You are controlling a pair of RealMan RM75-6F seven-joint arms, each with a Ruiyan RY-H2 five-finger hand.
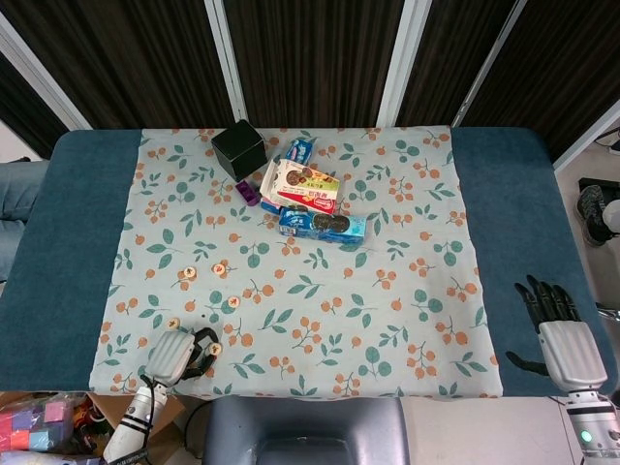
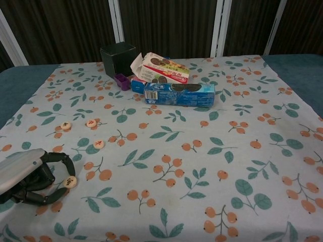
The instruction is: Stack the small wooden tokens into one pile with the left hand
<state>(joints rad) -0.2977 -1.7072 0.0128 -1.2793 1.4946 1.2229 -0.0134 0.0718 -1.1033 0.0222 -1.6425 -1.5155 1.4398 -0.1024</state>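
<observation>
Chest view: you are curling your left hand (image 2: 28, 176) around a small round wooden token (image 2: 70, 182), fingertips pinching its edge for a lift.
Other tokens: four (image 2: 91, 123) are lying apart up the floral cloth (image 2: 202, 151), so none are stacked yet.
Right hand (image 1: 562, 339): it is resting open and empty.

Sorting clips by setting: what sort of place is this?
Probably a lab or test room, not a home: a floral cloth over a blue padded table, dark wall panels, and staged snack boxes.
</observation>
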